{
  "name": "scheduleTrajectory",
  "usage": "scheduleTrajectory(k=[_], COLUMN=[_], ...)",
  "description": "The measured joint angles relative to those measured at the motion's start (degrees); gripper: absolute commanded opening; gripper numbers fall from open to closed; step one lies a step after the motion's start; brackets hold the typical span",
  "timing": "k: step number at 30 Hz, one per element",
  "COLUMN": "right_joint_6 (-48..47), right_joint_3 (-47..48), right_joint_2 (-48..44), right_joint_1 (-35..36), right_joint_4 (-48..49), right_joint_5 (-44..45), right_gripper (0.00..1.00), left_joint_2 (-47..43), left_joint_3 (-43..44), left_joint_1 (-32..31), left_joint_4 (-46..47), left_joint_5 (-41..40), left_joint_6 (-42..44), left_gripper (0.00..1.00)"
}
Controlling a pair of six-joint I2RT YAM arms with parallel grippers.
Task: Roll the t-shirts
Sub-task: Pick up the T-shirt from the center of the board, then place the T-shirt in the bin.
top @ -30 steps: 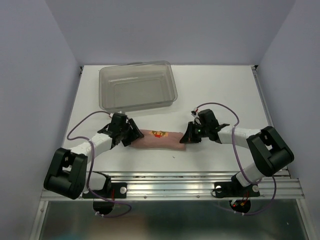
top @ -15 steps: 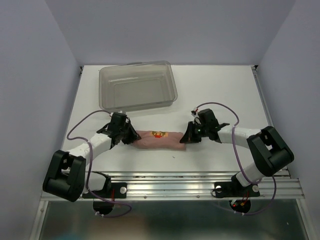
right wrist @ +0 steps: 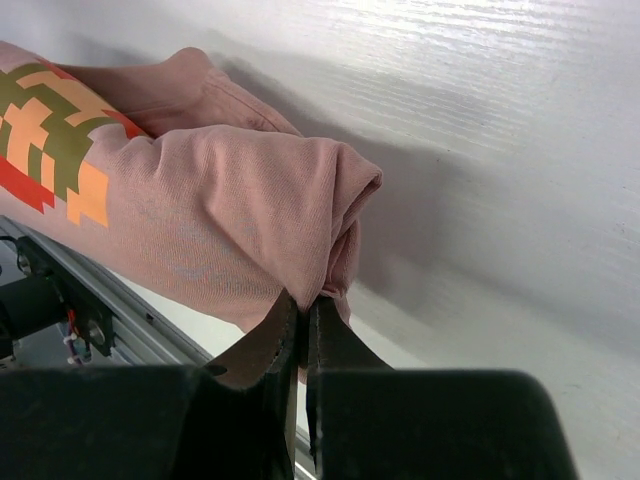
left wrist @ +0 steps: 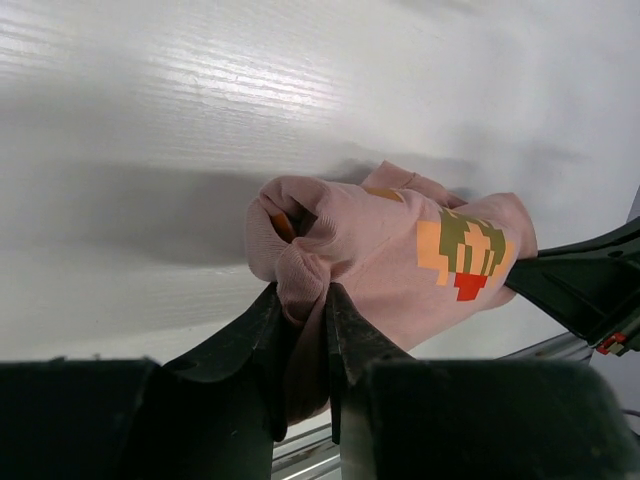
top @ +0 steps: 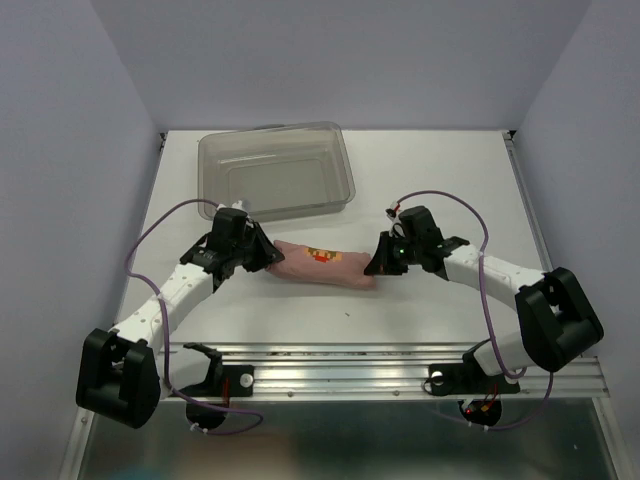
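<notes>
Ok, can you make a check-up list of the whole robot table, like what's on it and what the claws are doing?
Surface: white table, no spills seen.
Job's things: pink t-shirt rolled into a tube, print facing up.
Clutter: clear grey bin at the back left.
Grippers: left gripper shut on the roll's left end; right gripper shut on its right end.
Cables: a purple cable loops over each arm, away from the shirt.
Surroundings: pale walls on three sides; metal rail at the near edge.

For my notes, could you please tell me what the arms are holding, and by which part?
The rolled pink t-shirt, by its ends: left jaws on one, right jaws on the other.
</notes>
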Motion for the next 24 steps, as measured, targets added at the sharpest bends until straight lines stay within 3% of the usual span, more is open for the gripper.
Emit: scheduleTrajectory(k=[8,15,19,24], right_joint_6=[-0.5,-3.5,-6.1,-9.7], right_joint_3=[4.5,17.2,27.2,41.9], right_joint_2=[-3.7,-4.6,-0.7,11.6], right_joint_1=[0.0,0.0,0.0,0.0], right_joint_4=[-4.8,-10.7,-11.6,-11.4], right_joint_5=[1.3,4.5,5.5,5.8], right_gripper=[0.01,0.01,0.01,0.01], left_joint_2=[-1.6,-1.4,2.8,9.1], left_joint_3=[6.8,20.1,30.1,36.9], left_joint_1=[0.0,1.3,4.4,9.4], left_joint_4=[-5.2,-10.7,-12.1,-12.3], left_joint_5=[-0.4,-3.4,-5.1,-5.9], left_joint_6=[2.1,5.2,7.8,10.8], left_gripper=[0.0,0.0,0.0,0.0])
